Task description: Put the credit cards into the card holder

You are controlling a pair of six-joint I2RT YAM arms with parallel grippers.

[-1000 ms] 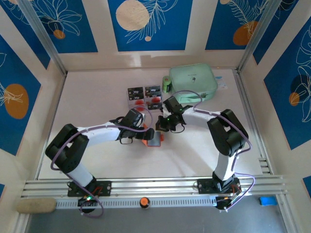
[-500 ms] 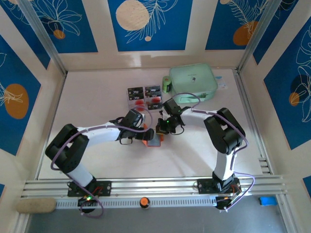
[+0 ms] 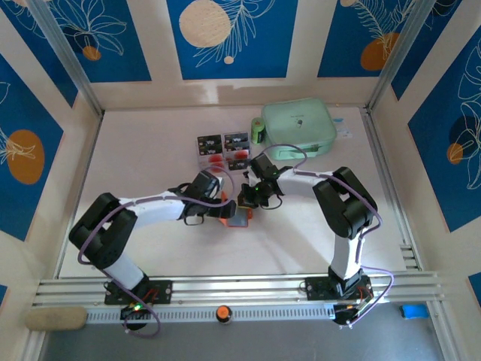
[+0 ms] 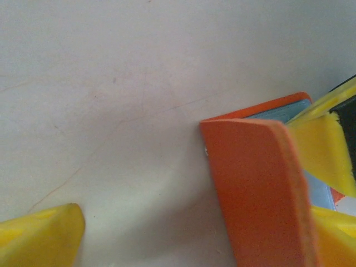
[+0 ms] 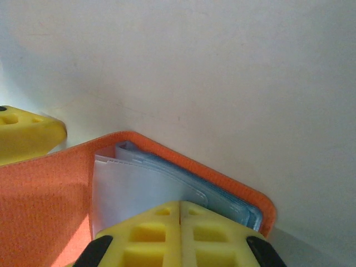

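Observation:
The orange card holder [image 3: 239, 219] lies open on the table between both grippers. In the left wrist view its cover flap [image 4: 258, 189] stands up between my left gripper's [image 4: 187, 218] wide-apart yellow fingers, close to the right one; that gripper is open. My right gripper [image 5: 179, 208] is shut, its joined tips resting on the holder's grey-blue inner pockets [image 5: 139, 192]. In the top view the right gripper [image 3: 249, 198] sits just behind the holder and the left gripper [image 3: 223, 210] at its left edge. Several credit cards [image 3: 223, 150] lie in a block farther back.
A mint-green zip pouch [image 3: 301, 126] sits at the back right, with a small green cylinder [image 3: 257, 132] against its left side. Blue patterned walls and metal posts enclose the table [image 3: 143, 158], and a rail runs along its near edge.
My right gripper has shifted slightly left and nearer, onto the holder. My left gripper's fingers have come a little closer together beside the flap.

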